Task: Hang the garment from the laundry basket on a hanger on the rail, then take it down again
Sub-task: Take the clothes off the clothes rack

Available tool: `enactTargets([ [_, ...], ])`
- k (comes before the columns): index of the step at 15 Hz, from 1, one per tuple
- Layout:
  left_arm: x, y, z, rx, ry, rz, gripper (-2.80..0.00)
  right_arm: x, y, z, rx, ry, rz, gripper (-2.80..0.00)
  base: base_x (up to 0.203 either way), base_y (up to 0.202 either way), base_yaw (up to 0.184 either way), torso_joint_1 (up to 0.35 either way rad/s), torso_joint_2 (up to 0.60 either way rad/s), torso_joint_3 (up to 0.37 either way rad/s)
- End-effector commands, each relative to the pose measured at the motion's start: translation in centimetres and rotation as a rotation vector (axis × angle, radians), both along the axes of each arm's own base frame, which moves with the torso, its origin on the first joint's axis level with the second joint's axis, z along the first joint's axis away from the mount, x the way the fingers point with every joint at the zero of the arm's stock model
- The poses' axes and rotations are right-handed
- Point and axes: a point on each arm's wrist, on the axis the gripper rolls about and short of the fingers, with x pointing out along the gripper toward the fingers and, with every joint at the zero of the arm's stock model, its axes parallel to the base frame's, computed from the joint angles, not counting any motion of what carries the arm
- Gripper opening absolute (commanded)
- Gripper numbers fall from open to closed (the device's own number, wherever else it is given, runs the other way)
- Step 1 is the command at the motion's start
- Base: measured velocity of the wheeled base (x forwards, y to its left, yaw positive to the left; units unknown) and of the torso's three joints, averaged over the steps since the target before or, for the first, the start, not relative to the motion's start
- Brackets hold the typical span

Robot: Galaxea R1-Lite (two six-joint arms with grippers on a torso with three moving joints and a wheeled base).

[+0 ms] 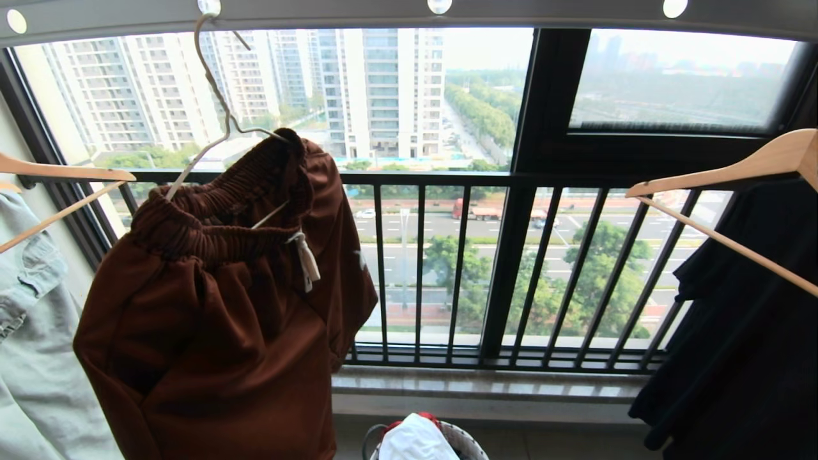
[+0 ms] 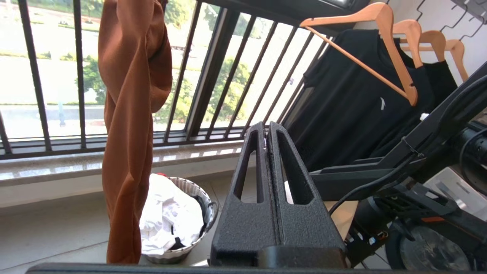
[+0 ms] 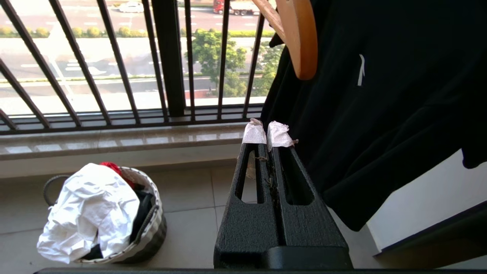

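The garment (image 1: 217,319), rust-brown shorts with a white drawstring, hangs by its waistband on the thin cream hanger (image 1: 213,85). The hanger's hook is caught in a hole of the grey rail (image 1: 319,14) overhead. The laundry basket (image 1: 470,447) stands on the floor below, just right of the shorts. Neither gripper shows in the head view. In the left wrist view my left gripper (image 2: 266,127) is shut and empty, low and apart from the garment (image 2: 129,114), with the laundry basket (image 2: 198,190) between them. My right gripper (image 3: 266,133), with taped tips, is shut and empty, to the right of the laundry basket (image 3: 152,224).
A crumpled white cloth (image 1: 415,441) fills the basket. Pale jeans (image 1: 32,332) hang on a wooden hanger (image 1: 64,171) at the left, a black shirt (image 1: 741,332) on another at the right. The black balustrade (image 1: 447,255) and stone sill (image 1: 486,383) close off the front.
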Motion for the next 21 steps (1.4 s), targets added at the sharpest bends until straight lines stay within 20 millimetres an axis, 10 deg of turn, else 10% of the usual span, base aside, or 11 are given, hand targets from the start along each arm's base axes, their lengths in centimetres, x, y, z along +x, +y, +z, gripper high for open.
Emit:
enactTargets([
  [1, -0.2, -0.9, -0.6, 0.002, 0.001, 0.045, -2.80, 0.4, 0.1, -0.9, 0.003, -0.005, 0.024, -2.80, 0.000, 0.000, 0.000, 0.000, 0.00, 0.000],
  [8, 2.3, 0.1, -9.9, 0.136, 0.053, 0.148, -2.80, 2.8, 0.4, -4.6, -0.003, 0.016, 0.008, -2.80, 0.000, 0.000, 0.000, 0.000, 0.00, 0.000],
  [13, 5.8, 0.6, -12.7, 0.253, -0.006, 0.384, -2.80, 1.9, 0.7, -4.5, -0.085, -0.013, -0.054, -2.80, 0.000, 0.000, 0.000, 0.000, 0.00, 0.000],
  [21, 10.0, 0.8, -18.2, 0.372, -0.058, 0.513, -2.80, 2.1, 1.5, -11.3, -0.017, -0.160, 0.300, -2.80, 0.000, 0.000, 0.000, 0.000, 0.00, 0.000],
])
